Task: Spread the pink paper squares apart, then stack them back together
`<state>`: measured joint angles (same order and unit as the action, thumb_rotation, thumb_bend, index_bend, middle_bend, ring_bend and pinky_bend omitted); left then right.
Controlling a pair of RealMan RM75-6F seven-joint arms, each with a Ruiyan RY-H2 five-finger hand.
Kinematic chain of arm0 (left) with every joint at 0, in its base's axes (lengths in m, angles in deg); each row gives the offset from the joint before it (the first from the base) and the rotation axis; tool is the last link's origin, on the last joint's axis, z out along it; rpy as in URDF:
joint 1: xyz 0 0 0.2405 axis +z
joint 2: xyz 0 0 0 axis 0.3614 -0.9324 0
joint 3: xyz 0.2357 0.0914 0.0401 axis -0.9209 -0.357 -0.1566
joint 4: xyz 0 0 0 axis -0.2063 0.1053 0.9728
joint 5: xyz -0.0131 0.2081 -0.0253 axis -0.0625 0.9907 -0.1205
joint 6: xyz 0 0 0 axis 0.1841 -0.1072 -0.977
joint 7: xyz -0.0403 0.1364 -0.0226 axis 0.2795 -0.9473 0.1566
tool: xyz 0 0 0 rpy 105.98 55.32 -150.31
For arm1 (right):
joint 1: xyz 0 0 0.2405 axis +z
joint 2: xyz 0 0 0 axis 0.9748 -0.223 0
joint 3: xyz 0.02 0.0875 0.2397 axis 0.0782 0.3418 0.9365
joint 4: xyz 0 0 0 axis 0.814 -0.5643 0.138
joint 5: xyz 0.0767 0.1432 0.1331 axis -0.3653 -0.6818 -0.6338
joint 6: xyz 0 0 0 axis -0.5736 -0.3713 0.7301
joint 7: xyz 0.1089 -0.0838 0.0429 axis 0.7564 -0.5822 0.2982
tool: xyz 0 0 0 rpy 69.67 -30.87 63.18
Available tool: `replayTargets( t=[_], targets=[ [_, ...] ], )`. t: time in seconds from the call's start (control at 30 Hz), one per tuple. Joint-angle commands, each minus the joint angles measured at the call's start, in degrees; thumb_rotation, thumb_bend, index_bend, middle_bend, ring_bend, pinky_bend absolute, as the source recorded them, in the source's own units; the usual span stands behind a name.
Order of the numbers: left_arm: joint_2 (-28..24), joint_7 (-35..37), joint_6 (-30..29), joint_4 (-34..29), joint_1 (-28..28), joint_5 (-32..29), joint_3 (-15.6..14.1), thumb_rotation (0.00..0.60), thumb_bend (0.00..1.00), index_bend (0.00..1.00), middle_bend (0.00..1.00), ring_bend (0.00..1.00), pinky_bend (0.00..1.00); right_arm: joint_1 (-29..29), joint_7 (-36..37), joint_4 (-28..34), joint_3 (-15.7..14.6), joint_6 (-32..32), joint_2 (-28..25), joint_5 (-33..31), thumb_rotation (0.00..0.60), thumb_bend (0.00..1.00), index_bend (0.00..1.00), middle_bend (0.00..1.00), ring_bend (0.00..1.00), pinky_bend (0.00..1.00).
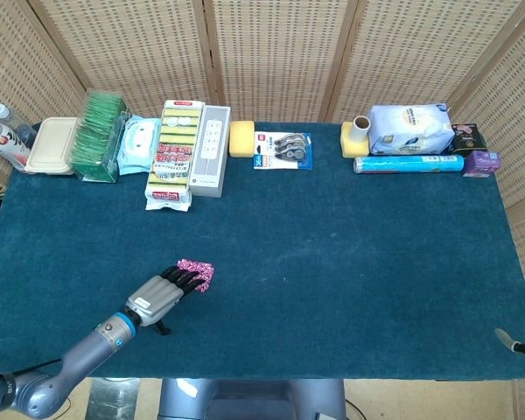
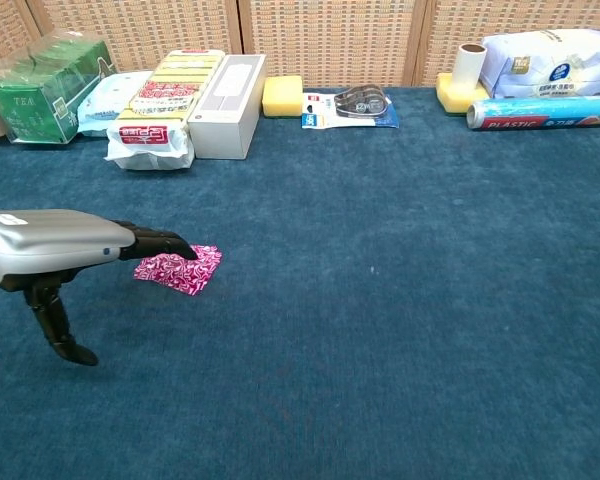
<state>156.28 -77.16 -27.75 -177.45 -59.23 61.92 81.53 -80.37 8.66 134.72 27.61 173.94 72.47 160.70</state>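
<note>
Your left hand has a brushed silver shell over its back and slim black fingers. A blue ring marks the wrist, and the forearm behind it is a smooth grey-silver tube. The thumb is black too.

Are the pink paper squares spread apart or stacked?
Stacked: the pink paper squares form one small pile, with the left hand reaching over its edge.

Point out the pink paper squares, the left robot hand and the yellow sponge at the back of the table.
pink paper squares (image 2: 194,272), chest view, on the uncovered right part of the stack.
left robot hand (image 1: 164,291), head view, on the silver back of the hand.
yellow sponge (image 1: 241,138), head view, on its top face.
</note>
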Motion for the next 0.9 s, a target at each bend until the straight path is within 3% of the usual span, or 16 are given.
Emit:
replayTargets(
  t=[0.03,0.4,0.9],
  targets=[
    [1.1,-0.6,0.0,0.9,-1.2,-1.3,-0.3,0.600,0.08,0.00,0.00,0.00,0.00,0.0,0.1,0.0,0.0,0.0,0.0,0.0,0.528,0.00,0.08,0.00,0.00,0.00],
    [2.7,-3.7,-1.7,2.5,-4.2,-9.0,-2.6,0.600,0.08,0.00,0.00,0.00,0.00,0.0,0.8,-0.2,0.0,-0.1,-0.1,-0.2,0.529,0.00,0.08,0.00,0.00,0.00],
    [-0.8,-3.0,-3.2,2.3,-6.5,-16.1,-5.3,0.600,0.08,0.00,0.00,0.00,0.00,-0.3,1.2,0.0,0.0,0.3,-0.4,0.0,0.530,0.00,0.08,0.00,0.00,0.00]
  ],
)
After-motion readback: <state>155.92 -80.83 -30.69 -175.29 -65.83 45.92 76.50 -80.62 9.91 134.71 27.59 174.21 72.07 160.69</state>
